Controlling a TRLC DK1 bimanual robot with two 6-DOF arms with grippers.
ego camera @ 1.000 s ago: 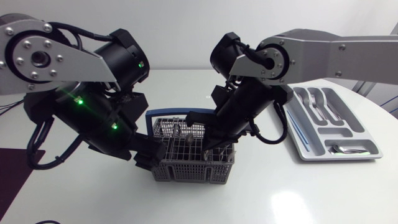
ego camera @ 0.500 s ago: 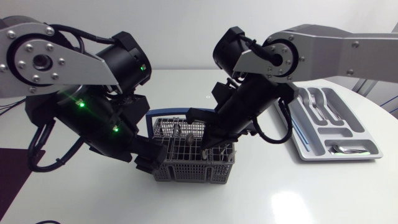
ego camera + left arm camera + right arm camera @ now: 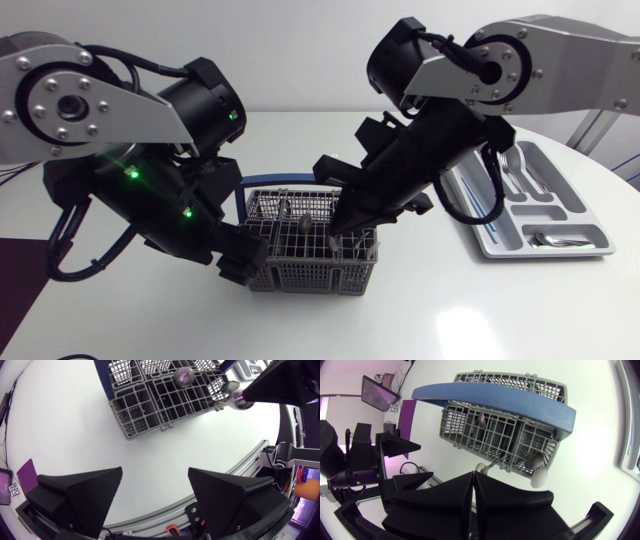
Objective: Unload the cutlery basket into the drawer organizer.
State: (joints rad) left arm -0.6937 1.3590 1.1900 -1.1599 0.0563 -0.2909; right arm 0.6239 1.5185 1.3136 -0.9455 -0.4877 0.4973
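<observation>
White worktop (image 3: 480, 310) carrying everything, my left arm (image 3: 130, 140) hanging with jaws released wide, my right arm (image 3: 530, 60) reaching toward the middle, drawer organizer (image 3: 590, 235) lying well apart on my right, cutlery basket (image 3: 300, 275) sitting between both arms, left jaws hovering just beside it, right jaws clenching a utensil (image 3: 240, 399) at the basket's top.

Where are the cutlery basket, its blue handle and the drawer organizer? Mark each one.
cutlery basket (image 3: 310, 278): head view, on its grey front wall.
blue handle (image 3: 495, 402): right wrist view, on the middle of the bar.
drawer organizer (image 3: 545, 250): head view, on its near rim.
</observation>
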